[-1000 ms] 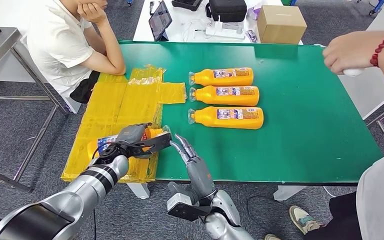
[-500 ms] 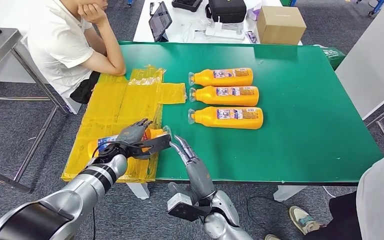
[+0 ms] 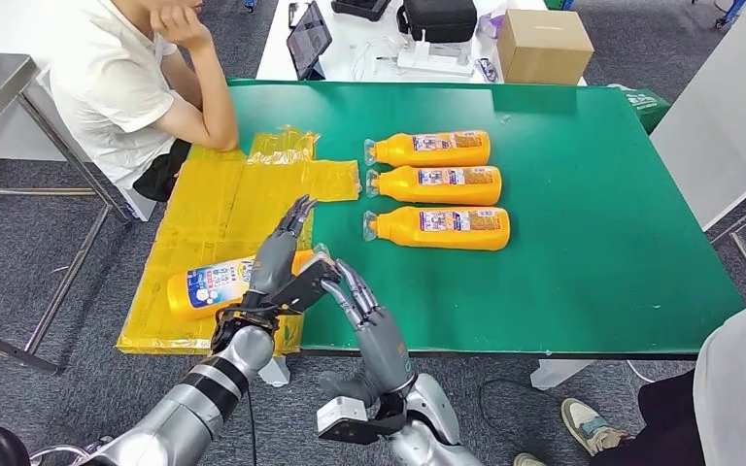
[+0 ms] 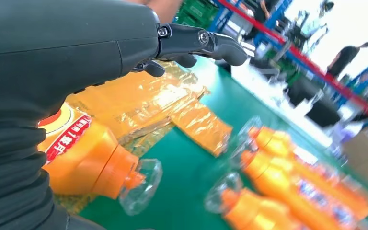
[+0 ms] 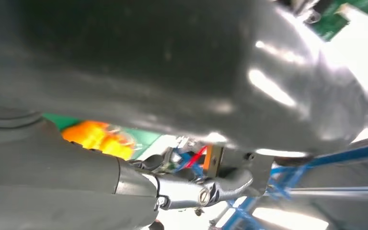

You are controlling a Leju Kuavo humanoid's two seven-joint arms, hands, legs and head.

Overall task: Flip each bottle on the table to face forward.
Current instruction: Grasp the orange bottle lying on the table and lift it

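Bottle (image 3: 209,287) label, red, white Chinese characters

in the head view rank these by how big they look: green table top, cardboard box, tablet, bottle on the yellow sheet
1. green table top
2. bottle on the yellow sheet, partly hidden by the left hand
3. cardboard box, farther back, so its rank against the bottle is unsure
4. tablet
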